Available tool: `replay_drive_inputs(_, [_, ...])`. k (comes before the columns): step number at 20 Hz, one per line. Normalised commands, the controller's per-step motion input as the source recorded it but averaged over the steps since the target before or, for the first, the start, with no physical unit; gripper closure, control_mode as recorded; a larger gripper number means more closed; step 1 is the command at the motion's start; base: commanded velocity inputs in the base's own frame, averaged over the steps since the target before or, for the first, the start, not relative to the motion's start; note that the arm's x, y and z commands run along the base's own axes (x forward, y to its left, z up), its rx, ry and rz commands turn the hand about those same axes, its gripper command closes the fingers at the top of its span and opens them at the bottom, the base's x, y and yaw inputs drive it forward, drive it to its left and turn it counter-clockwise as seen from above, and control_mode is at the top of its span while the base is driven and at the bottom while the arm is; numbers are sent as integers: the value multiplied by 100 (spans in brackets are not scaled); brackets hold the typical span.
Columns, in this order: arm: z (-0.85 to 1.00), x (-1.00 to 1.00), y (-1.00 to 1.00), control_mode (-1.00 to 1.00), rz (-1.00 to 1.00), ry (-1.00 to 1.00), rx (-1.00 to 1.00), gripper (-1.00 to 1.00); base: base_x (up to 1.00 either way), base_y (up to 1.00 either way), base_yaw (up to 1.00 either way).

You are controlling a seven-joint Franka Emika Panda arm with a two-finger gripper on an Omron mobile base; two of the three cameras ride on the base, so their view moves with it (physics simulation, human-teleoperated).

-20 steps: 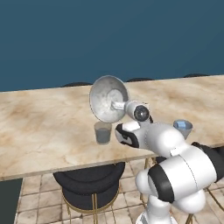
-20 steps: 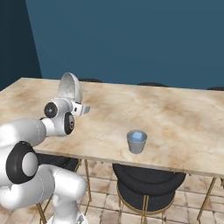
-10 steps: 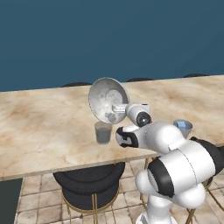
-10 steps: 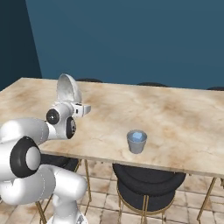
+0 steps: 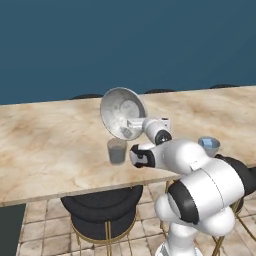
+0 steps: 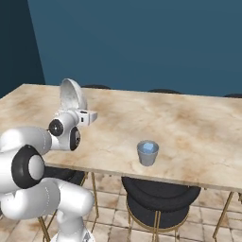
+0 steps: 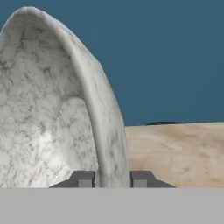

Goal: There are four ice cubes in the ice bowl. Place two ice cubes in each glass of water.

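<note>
Bowl (image 5: 121, 112) tipped nearly on edge above the bench (image 5: 45, 145), lifted clear of it; our jaws are clamped on its rim, one finger (image 7: 84, 179) inside the wall, the other outside. Gripper (image 7: 111, 179) sits at the low edge of the bowl. One glass (image 5: 117, 150) stands on the bench right below the tilted bowl. The second glass (image 6: 147, 152) stands well apart to the right, near the front edge, with light-blue ice (image 6: 148, 147) showing at its mouth.

Tipped ice bowl (image 5: 121, 113) above glass (image 5: 117, 151)
</note>
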Motion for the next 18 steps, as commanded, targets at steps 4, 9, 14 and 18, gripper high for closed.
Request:
replay_drive_inputs(4, [13,0,44,-100,0,-6,-5,100,0,0,0])
replay_drive_inputs(9, [0,0,22,-100,0,0,-5,100,0,0,0])
replay_drive_inputs(14, [-2,0,0,-100,5,-11,-2,100,0,0,0])
replay_drive_inputs(18, [0,0,0,-100,7,-20,-1,100,0,0,0])
